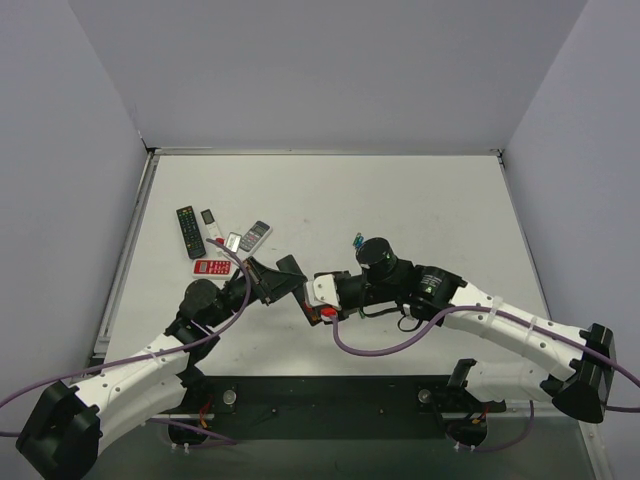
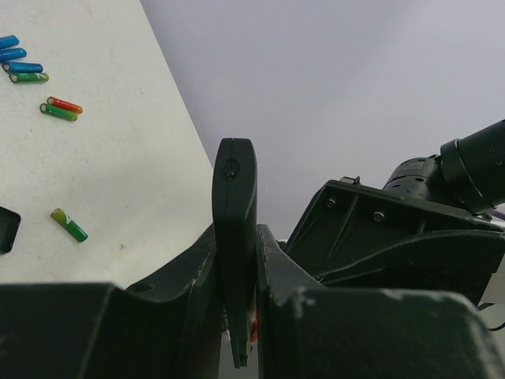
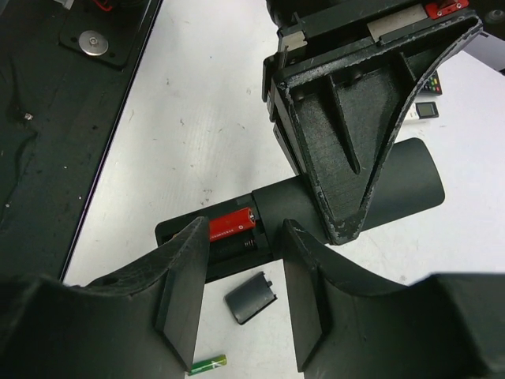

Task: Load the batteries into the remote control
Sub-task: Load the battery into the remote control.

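My left gripper [image 1: 278, 280] is shut on the slim black remote control [image 2: 235, 205] and holds it edge-on above the table. In the right wrist view the remote [image 3: 394, 185] lies across the frame with its battery compartment open. One orange-red battery [image 3: 233, 223] sits in one slot and the other slot shows a bare spring. My right gripper [image 3: 243, 233] is open and empty, its fingers on either side of the compartment. The small black cover piece [image 3: 251, 297] lies on the table below, next to a green battery [image 3: 207, 364]. Spare blue, green and orange-red batteries [image 2: 61, 106] lie on the table.
A black remote with coloured buttons [image 1: 190, 231], a red-and-white remote [image 1: 211, 267] and small pale remotes [image 1: 255, 235] lie at the back left. A few batteries [image 1: 357, 240] lie behind the right gripper [image 1: 320, 292]. The black base plate [image 1: 330, 395] runs along the near edge.
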